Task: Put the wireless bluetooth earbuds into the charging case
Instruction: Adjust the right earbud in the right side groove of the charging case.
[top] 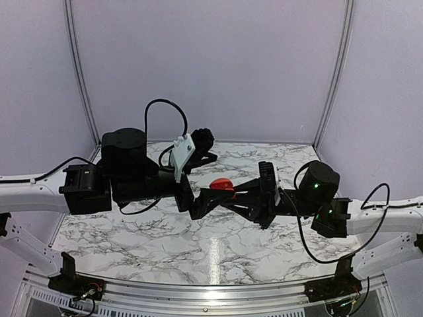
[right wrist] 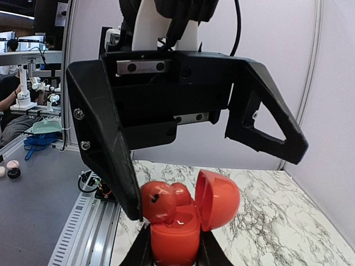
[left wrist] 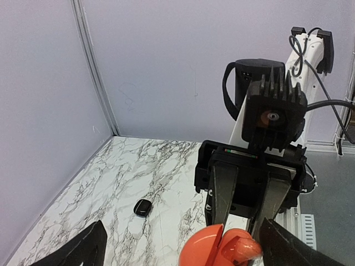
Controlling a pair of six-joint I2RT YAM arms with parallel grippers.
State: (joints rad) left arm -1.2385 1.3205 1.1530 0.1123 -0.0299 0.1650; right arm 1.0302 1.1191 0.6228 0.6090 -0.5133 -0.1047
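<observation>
We're up in the air above the marbled surface (top: 165,238). The right jaws are clenched on the body of the round red case (right wrist: 175,238), holding it on its side, mouth toward the left jaws, with its domed lid (right wrist: 219,199) swung open to one side. Two red earbuds (right wrist: 158,202) sit in that mouth, and we judge the one nearer the left jaws to be riding high, not fully down in its well. The left jaws face the case head-on, spread wide and gripping nothing. In the right wrist view one black fingertip (right wrist: 126,194) is just beside that proud bud; whether it touches, we can't tell. The other finger hangs above and beyond the lid. So the free left arm is the one placed to act, and the push we expect runs sideways into the case. It's all smooth, glossy, rounded plastic, so likely slippery. A small black oval piece (left wrist: 142,208) lies on the surface, well apart.
</observation>
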